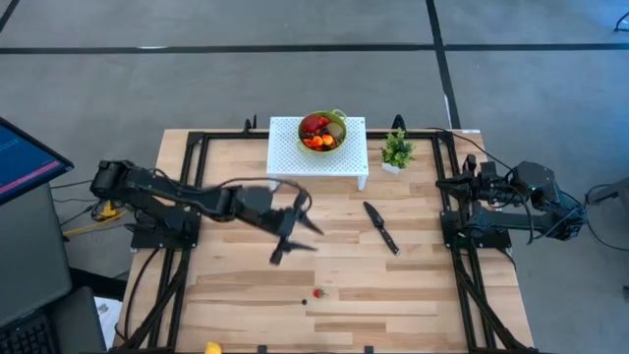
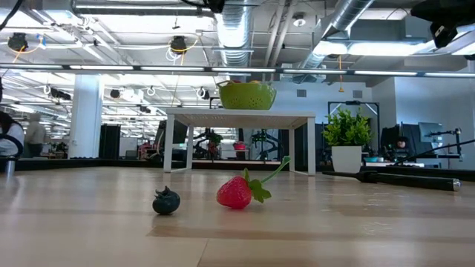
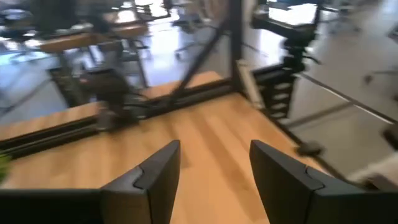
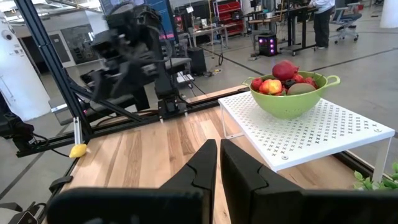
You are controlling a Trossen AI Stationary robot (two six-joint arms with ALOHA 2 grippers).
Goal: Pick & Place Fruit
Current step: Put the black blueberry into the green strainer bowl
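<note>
A green bowl (image 1: pixel 322 131) holding red, orange and green fruit stands on a white perforated stand (image 1: pixel 295 157) at the table's far middle; it also shows in the right wrist view (image 4: pixel 291 93). A small strawberry (image 2: pixel 236 193) and a dark berry (image 2: pixel 166 201) lie on the bare wood toward the near edge (image 1: pixel 317 292). My left gripper (image 1: pixel 295 239) hovers open over the table's middle, nothing between its fingers (image 3: pixel 214 168). My right gripper (image 4: pixel 219 155) is shut and waits folded back at the right edge.
A black knife (image 1: pixel 381 226) lies right of centre. A small potted plant (image 1: pixel 396 149) stands beside the stand's right end. A yellow fruit (image 1: pixel 212 347) sits at the table's near edge. Black frame rails run along the left and right sides.
</note>
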